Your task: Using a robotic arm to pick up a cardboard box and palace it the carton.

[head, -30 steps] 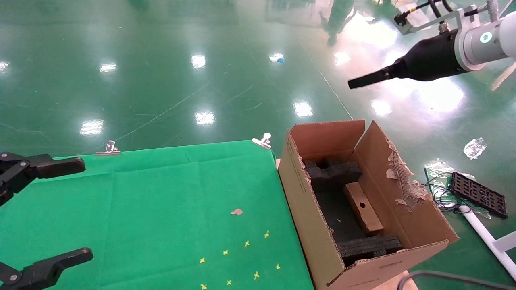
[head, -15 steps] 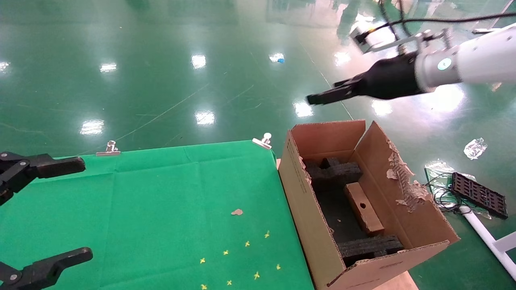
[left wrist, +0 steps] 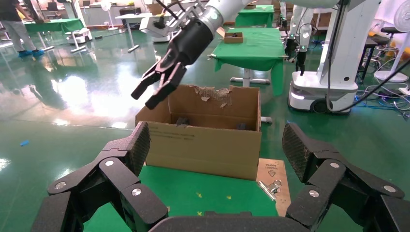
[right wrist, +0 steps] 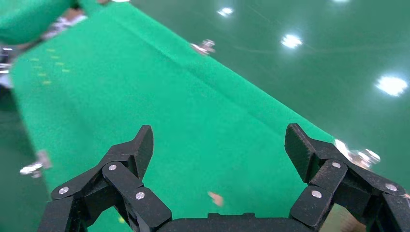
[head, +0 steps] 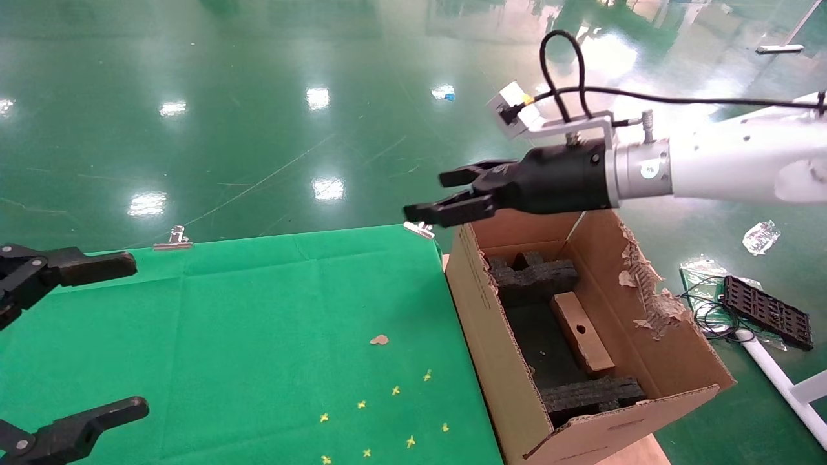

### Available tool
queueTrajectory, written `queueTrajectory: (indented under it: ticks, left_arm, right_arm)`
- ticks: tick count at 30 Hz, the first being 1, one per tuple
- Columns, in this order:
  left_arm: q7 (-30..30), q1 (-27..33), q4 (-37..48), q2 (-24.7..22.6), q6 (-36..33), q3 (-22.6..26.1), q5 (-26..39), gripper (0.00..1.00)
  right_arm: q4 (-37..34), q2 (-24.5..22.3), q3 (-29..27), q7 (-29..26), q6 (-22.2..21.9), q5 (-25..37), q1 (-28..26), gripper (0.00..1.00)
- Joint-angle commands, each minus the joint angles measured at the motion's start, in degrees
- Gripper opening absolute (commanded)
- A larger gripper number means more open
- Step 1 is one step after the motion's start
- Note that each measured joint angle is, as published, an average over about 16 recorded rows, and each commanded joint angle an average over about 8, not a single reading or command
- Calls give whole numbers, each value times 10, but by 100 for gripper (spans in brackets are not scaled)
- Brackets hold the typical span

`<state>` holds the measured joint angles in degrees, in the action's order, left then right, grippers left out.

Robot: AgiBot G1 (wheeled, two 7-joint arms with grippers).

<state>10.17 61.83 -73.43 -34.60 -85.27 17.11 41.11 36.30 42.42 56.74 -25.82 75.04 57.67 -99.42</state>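
The large brown carton (head: 491, 361) with torn flaps stands at the table's right edge. The slim cardboard box (head: 581, 332) with a round hole lies inside it, between black foam inserts (head: 533, 278). My right gripper (head: 431, 195), on the white arm, hangs open and empty above the carton's far left corner. It also shows in the left wrist view (left wrist: 147, 94). The right wrist view shows its open jaws (right wrist: 220, 140) over green cloth. My left gripper (head: 132, 334) is open and empty at the table's left edge, facing the carton (left wrist: 203, 150).
Green cloth covers the table (head: 258, 310), held by metal clips (head: 172, 239) (head: 421, 226). A small scrap (head: 379, 340) and yellow marks (head: 387, 413) lie on it. A black grid tray (head: 765, 312), wires and a white pipe (head: 775, 381) lie on the floor to the right.
My right arm has swung left from the upper right to above the carton's far left corner, and its fingers now show spread apart. The left arm and the box have not moved.
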Motion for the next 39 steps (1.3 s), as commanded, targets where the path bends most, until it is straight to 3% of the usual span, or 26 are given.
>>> queueTrajectory:
  ticks: [1,31,39]
  left_arm:
    - [0,0,0,0,0,0,0,100]
    - [0,0,0,0,0,1,-1,100]
    - [-1,0,0,0,1,1,-1,100]
  right_arm:
    - [22,-4,-24,9,6,-9,22,100]
    - [338,-67,-369,137,97,-143,343,100]
    - [390,-77,-427,155,111,-166,397,100]
